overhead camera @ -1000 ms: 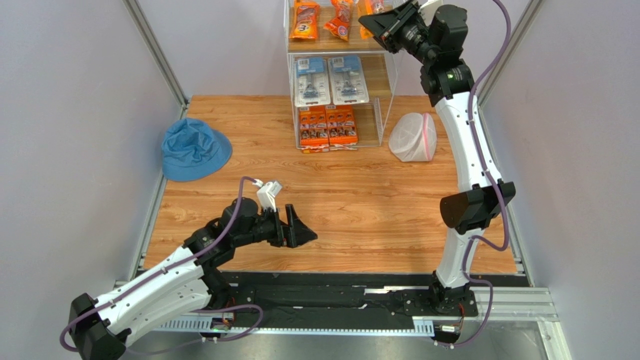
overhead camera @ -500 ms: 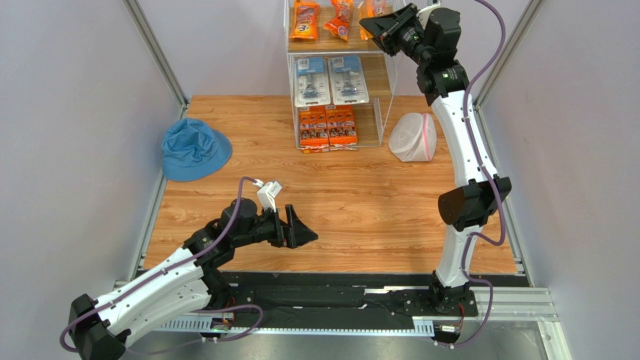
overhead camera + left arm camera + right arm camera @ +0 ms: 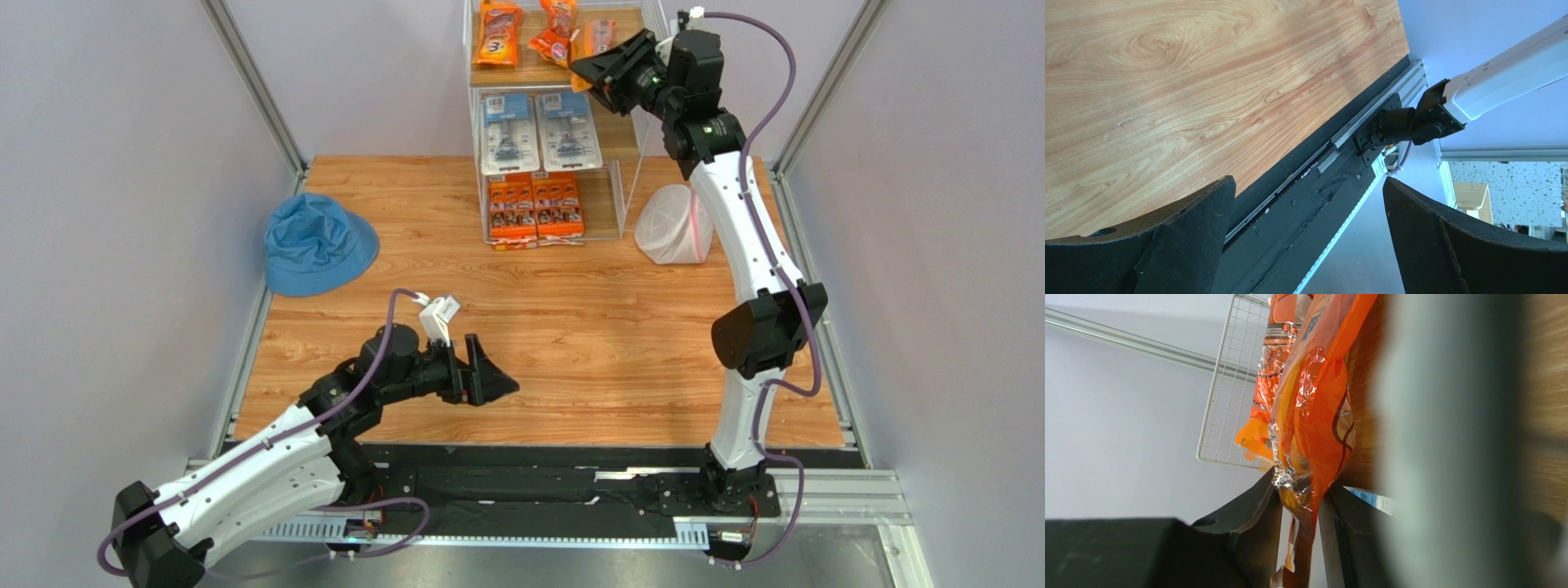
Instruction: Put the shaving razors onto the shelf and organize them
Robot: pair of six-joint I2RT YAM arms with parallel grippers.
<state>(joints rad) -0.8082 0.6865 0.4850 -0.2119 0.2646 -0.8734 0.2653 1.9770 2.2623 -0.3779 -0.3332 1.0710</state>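
The white wire shelf [image 3: 620, 123] stands at the far middle of the table. Its top board holds two long orange bags [image 3: 497, 31]. The middle board holds two white/blue blister cards [image 3: 509, 131]. The lowest holds flat orange multi-packs [image 3: 534, 206]. My right gripper [image 3: 591, 67] is up at the top board, opening around a third long orange bag [image 3: 596, 37]. In the right wrist view the fingers [image 3: 1300, 496] are opening around the bag's lower end [image 3: 1315, 416], beside another orange bag [image 3: 1275, 355] and the wire side [image 3: 1229, 386]. My left gripper [image 3: 491, 380] hovers low near the front, open and empty [image 3: 1309, 208].
A blue bucket hat [image 3: 317, 243] lies at the table's left. A white mesh bag with pink trim [image 3: 675, 224] lies right of the shelf. The black base rail [image 3: 1321, 184] and the right arm's base [image 3: 1413, 122] show past the table's front edge.
My right gripper has moved down at the top board with the orange bag in it. The left arm has not moved.
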